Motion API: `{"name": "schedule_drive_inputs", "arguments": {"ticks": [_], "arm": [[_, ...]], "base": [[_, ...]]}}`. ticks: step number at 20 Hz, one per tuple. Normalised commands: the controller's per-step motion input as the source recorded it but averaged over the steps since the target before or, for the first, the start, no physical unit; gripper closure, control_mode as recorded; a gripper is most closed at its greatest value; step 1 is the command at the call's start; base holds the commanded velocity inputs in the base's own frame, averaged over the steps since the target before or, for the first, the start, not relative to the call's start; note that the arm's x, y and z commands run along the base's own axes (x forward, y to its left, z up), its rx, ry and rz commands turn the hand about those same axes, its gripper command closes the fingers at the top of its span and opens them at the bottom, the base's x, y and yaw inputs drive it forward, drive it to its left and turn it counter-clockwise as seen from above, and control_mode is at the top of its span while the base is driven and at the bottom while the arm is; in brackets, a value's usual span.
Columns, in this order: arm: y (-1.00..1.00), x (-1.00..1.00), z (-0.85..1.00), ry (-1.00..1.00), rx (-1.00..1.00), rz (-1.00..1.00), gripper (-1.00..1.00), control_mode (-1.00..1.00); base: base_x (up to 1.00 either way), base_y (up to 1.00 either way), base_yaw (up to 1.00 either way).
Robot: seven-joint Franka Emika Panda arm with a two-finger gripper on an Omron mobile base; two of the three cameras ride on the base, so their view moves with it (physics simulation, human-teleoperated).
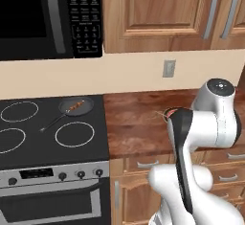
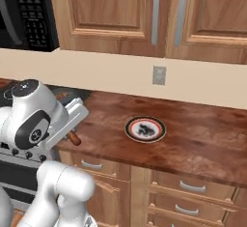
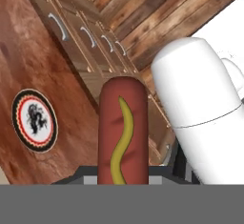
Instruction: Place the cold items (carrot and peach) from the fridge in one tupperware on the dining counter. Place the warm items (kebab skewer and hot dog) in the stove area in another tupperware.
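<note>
Stove: on your far left, the black cooktop carries a small pan at its far right corner.
Kebab skewer: it lies inside that pan, so you have it waiting there as the other warm item, not yet collected.
Gripper: your gripper is closed almost fully, pinching the hot dog by one end.
Hot dog: in the hand view the hot dog sticks straight out from the jaws, mustard stripe facing the camera; in the right base view its brown end pokes out beside the arm, above the near edge of the counter. You hold it clear of the surface, which looks like carrying toward a tupperware.
Counter: the wooden counter runs right of the stove.
Plate: a patterned plate sits bare mid-counter, likely where the hot dog came from.
</note>
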Motion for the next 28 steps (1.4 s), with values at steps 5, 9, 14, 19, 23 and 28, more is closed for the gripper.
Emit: {"name": "schedule_drive_inputs", "arguments": {"ticks": [5, 9, 14, 19, 23, 28], "arm": [[0.0, 0.0, 0.0, 0.0, 0.0, 0.0, 1.0, 1.0], [0.0, 0.0, 0.0, 0.0, 0.0, 0.0, 1.0, 1.0], [0.0, 0.0, 0.0, 0.0, 0.0, 0.0, 1.0, 1.0], [0.0, 0.0, 0.0, 0.0, 0.0, 0.0, 1.0, 1.0], [0.0, 0.0, 0.0, 0.0, 0.0, 0.0, 1.0, 1.0], [0.0, 0.0, 0.0, 0.0, 0.0, 0.0, 1.0, 1.0]], "base": [[-0.42, 0.51, 0.22], [-0.1, 1.0, 0.08], [-0.12, 1.0, 0.03], [-0.39, 1.0, 0.02], [-0.58, 1.0, 0.02], [-0.84, 1.0, 0.0]]}}
